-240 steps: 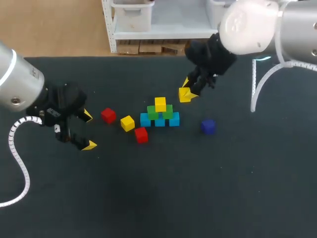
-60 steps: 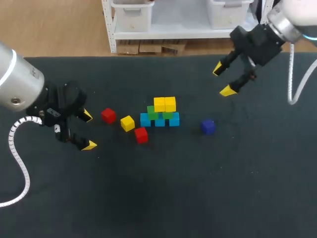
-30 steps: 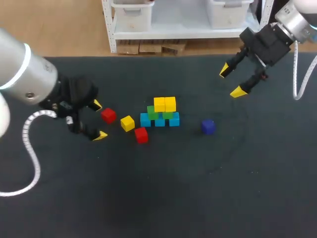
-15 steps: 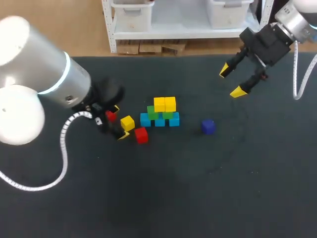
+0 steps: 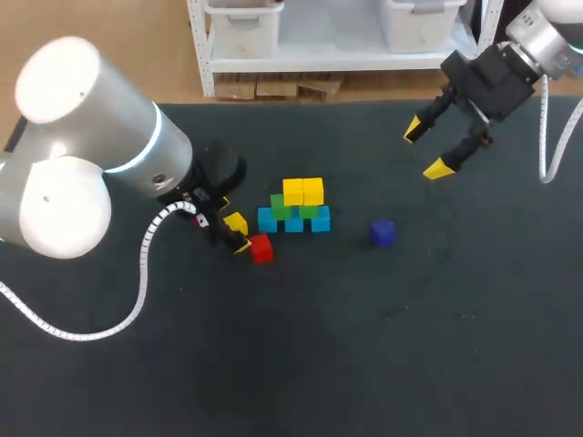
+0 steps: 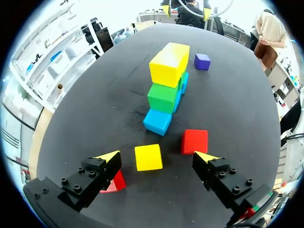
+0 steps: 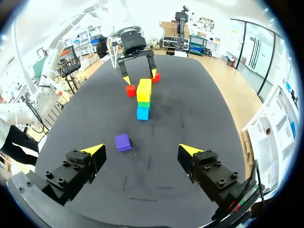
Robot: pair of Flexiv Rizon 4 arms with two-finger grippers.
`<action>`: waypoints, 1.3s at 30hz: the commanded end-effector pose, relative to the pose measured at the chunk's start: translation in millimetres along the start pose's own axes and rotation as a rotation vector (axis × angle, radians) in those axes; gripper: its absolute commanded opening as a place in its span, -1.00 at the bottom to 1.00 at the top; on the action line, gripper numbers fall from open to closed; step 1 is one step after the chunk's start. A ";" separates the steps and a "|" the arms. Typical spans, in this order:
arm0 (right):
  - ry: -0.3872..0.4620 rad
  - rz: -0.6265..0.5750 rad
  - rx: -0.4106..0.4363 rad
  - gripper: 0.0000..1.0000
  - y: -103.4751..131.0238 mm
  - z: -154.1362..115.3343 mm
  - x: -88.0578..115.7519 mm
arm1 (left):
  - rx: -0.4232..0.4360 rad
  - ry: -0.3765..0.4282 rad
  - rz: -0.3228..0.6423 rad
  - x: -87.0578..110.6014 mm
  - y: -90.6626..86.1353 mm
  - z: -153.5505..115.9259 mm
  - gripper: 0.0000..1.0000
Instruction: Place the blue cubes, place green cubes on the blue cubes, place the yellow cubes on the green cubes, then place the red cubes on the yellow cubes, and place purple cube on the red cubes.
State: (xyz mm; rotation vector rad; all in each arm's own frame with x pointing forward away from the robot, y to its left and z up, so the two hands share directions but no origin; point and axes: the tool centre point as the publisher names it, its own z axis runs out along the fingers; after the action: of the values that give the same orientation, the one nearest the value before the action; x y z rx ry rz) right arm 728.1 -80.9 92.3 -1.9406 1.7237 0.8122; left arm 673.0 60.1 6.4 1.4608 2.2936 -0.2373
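1. Dark counter (image 5: 364, 364) under every cube.
2. Stack (image 5: 296, 208) near the middle: blue row at the bottom, greens on it, two yellows on top. Just past the left claw (image 6: 157, 156), straight ahead along its fingers.
3. Left claw released, fingers wide, low over the counter beside the stack. Straddles the loose yellow cube (image 6: 148, 157) without touching either side of it, as far as can be seen.
4. Right claw (image 5: 426, 150) also released and holding nothing, raised at the far right corner, well apart from the stack and the loose cubes. Plainly the farther of the two.
5. Loose yellow cube flat on the counter, between the left fingers and level with their tips, nearer the finger that partly covers the second red cube (image 6: 114, 183). Probably calls for a small sideways centring and a drop before closing.
6. Red cube (image 6: 194, 141) just beside the yellow one, close ahead of the other finger. Likely to get nudged if that finger comes down off line.
7. Purple cube (image 5: 383, 232) alone past the stack, on the right claw's side.
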 end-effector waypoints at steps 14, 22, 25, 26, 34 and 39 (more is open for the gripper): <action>-0.002 -0.001 -0.001 1.00 -0.7 0.0 0.2 | -0.013 0.014 -0.012 9.8 11.1 12.1 1.00; -0.002 -0.001 -0.001 1.00 -0.7 0.0 0.2 | -0.026 0.008 -0.015 9.9 18.9 13.3 -0.07; -0.002 -0.001 -0.001 1.00 -0.7 0.0 0.2 | -0.030 0.004 -0.015 9.5 19.9 13.0 -0.51; -0.002 -0.001 -0.001 1.00 -0.7 0.0 0.2 | -0.029 0.003 -0.015 9.5 20.0 13.1 -0.56; -0.002 -0.001 -0.001 1.00 -0.7 0.0 0.2 | -0.016 0.002 -0.014 8.9 18.4 17.0 -0.86; -0.002 -0.001 -0.001 1.00 -0.7 0.0 0.2 | -0.017 -0.002 -0.011 8.1 15.7 14.9 -1.00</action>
State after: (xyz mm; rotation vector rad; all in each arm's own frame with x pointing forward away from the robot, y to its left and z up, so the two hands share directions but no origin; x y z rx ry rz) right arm 728.1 -80.8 92.5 -1.9407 1.7238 0.8121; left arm 688.6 68.8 -8.6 1.4374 2.2994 -0.2202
